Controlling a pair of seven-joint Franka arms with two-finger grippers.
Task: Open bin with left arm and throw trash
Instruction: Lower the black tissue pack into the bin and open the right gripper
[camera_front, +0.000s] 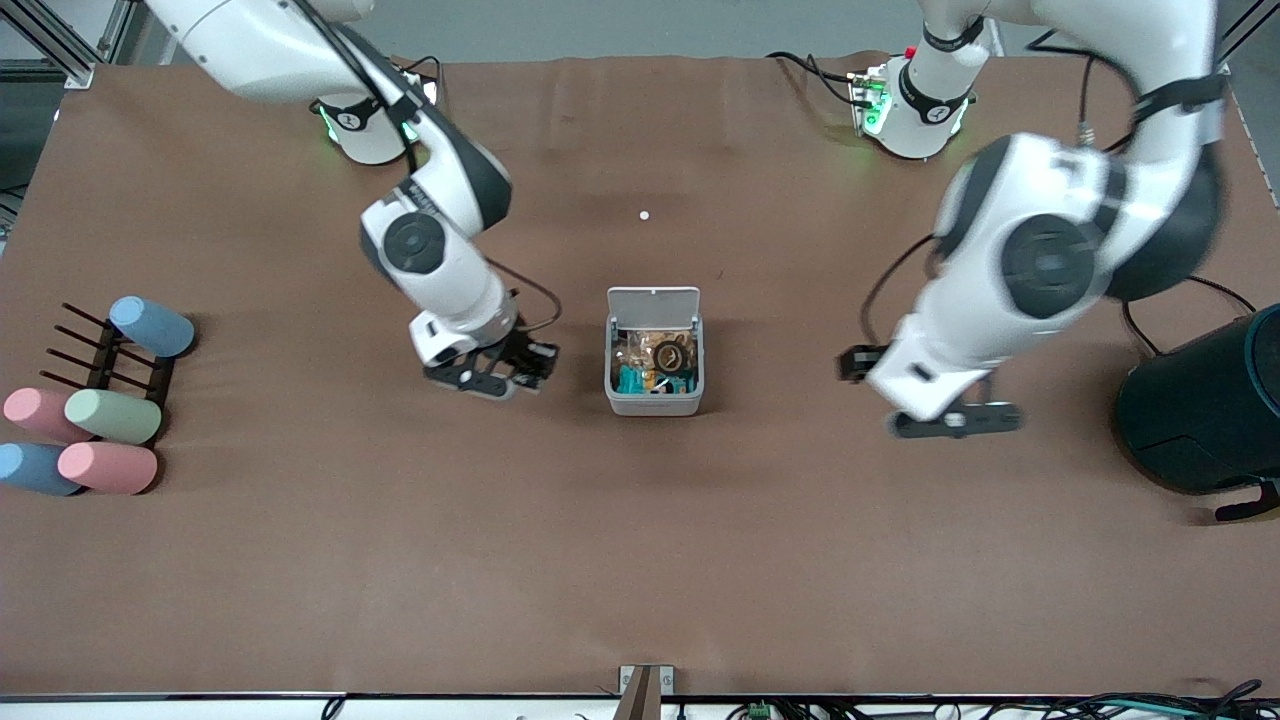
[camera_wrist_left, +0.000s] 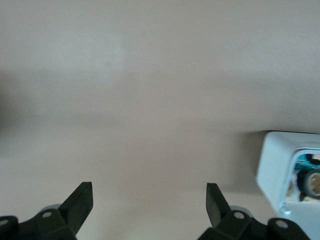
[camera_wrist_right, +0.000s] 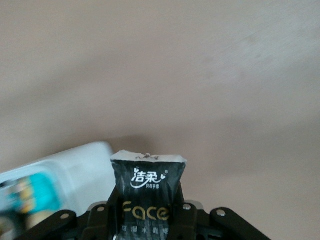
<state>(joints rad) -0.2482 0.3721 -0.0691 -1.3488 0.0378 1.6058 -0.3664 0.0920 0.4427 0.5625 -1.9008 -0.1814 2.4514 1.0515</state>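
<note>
Between the right gripper's (camera_wrist_right: 145, 220) fingers (camera_wrist_right: 107, 212) sits the black packet (camera_wrist_right: 147, 192).

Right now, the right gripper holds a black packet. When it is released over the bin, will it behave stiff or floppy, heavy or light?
The black packet, pinched in the right gripper, stands up with a crimped edge: probably soft yet self-supporting. It looks thin, so likely light. The open bin already holds trash, so it may rest on top.
</note>
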